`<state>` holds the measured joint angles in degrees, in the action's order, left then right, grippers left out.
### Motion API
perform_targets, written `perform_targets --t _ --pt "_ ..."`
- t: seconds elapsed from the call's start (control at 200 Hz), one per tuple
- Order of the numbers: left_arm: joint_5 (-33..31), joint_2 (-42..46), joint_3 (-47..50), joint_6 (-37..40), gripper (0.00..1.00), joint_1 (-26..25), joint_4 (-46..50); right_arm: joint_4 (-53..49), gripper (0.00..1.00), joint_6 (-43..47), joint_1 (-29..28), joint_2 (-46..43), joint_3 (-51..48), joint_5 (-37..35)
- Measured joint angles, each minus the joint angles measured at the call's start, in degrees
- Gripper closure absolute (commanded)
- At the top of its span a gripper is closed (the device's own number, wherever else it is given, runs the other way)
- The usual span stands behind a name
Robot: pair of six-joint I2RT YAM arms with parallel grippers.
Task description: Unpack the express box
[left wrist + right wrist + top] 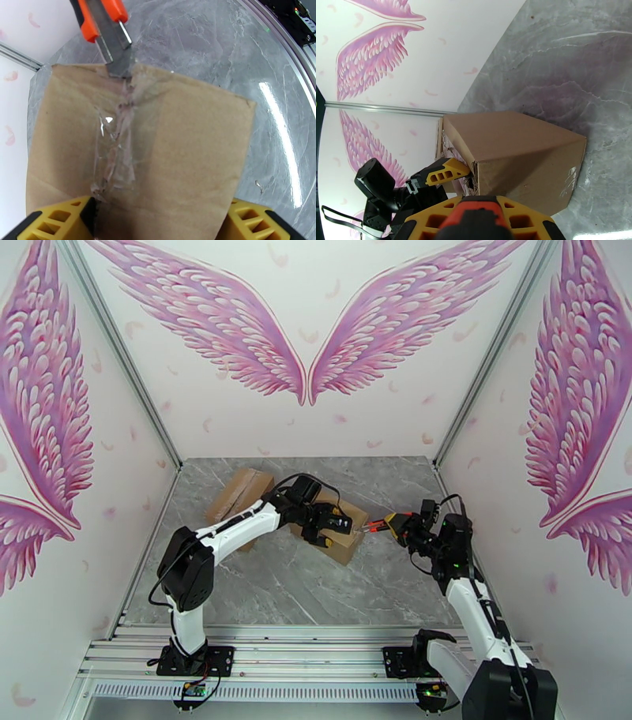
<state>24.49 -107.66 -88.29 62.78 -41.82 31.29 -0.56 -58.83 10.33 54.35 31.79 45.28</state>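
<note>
The express box (345, 538) is brown cardboard and sits mid-table with a clear-taped seam (118, 134) on its top face. My left gripper (332, 526) is over the box, open wide. One yellow finger (59, 219) rests on the top face by the seam, and the other finger (252, 221) is at the box's edge. My right gripper (403, 526) is shut on an orange utility knife (378, 526). The knife's blade (118, 63) touches the far end of the seam. In the right wrist view the knife handle (476, 213) sits between the yellow fingers.
A second cardboard box lies at the back left of the grey marble table (300, 587). Winged-pattern walls close in three sides. A metal rail (300, 650) runs along the near edge by the arm bases.
</note>
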Motion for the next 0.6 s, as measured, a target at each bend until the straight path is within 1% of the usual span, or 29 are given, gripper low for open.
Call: perform_targets --t 0.165,0.235,0.325,0.5,0.6 --pt "-0.8 2.4 3.1 -1.1 0.28 -0.7 -3.5 -1.9 1.00 -2.2 0.0 -3.5 0.0 -2.4" --pt "-1.3 3.1 3.9 -1.6 0.31 -0.8 -4.6 -2.3 1.00 -3.0 0.0 -4.0 0.0 -3.2" --pt "-2.4 3.3 4.2 -2.6 0.32 -1.4 -5.5 -3.1 1.00 -3.4 0.0 -5.2 0.0 -4.7" --pt "-4.1 3.5 4.7 -4.3 0.32 -2.9 -7.8 -4.0 1.00 -4.8 0.0 -11.3 -1.7 -8.7" --pt "-4.8 3.5 4.7 -5.3 0.32 -3.5 -8.1 -4.2 1.00 -5.0 0.0 -12.8 -2.2 -10.3"
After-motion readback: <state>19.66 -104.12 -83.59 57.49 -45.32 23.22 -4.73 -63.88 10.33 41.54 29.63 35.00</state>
